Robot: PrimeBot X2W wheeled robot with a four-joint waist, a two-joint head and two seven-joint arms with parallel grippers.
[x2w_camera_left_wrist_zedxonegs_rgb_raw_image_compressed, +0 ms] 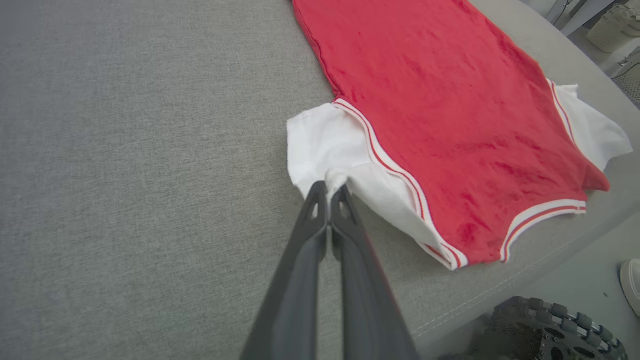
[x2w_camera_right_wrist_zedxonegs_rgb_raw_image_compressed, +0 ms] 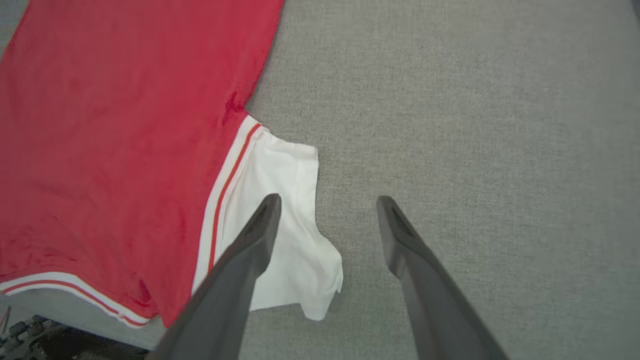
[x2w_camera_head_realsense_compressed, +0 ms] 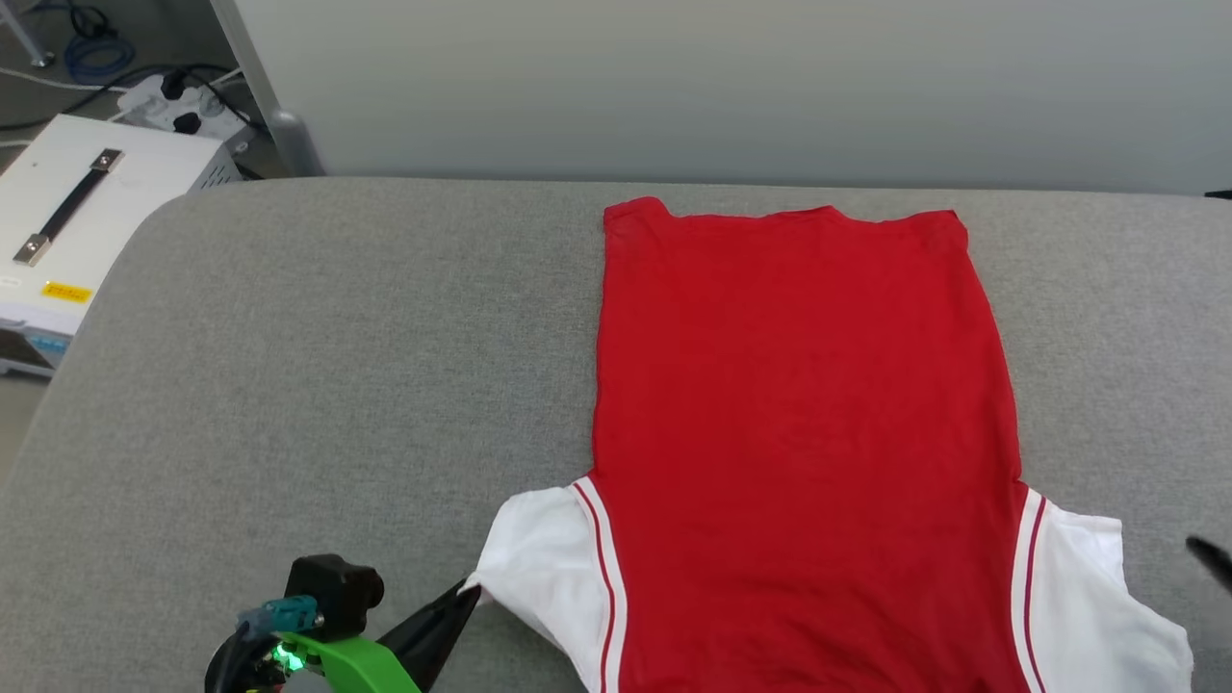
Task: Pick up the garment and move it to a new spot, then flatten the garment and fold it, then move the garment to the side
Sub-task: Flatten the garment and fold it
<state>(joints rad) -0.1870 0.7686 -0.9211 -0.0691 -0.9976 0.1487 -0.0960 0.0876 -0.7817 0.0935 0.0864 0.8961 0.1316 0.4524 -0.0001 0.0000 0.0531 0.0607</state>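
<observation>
Observation: left gripper (x2w_camera_left_wrist_zedxonegs_rgb_raw_image_compressed: 327, 189) has its two long dark fingers pressed together on a small pinch of white cloth. The pinch is at the outer edge of the left-side sleeve (x2w_camera_left_wrist_zedxonegs_rgb_raw_image_compressed: 322, 140) of the garment (x2w_camera_left_wrist_zedxonegs_rgb_raw_image_compressed: 440, 100), a red jersey-style cloth shirt with white short sleeves and red-and-white striped trim. The pinched cloth bunches up at the fingertips, and the rest of that sleeve is drawn up toward them. In the head view the same gripper (x2w_camera_head_realsense_compressed: 465, 599) meets the sleeve's outer corner from the side away from the red body.

Right gripper (x2w_camera_right_wrist_zedxonegs_rgb_raw_image_compressed: 327, 202): fingers spread wide, nothing between them. One finger shows over the white right-side sleeve (x2w_camera_right_wrist_zedxonegs_rgb_raw_image_compressed: 287, 220), the other over bare surface just outside that sleeve's outer edge. Contact with the cloth: none.

Garment position: mostly spread flat on the grey fabric-covered desk (x2w_camera_head_realsense_compressed: 337, 385), plain red face up. The hem end points away from both grippers. The sleeves and striped neck trim lie at the end nearest them. The red body lies between the two grippers, with the left gripper clamped to one sleeve and the right gripper free at the other.
</observation>
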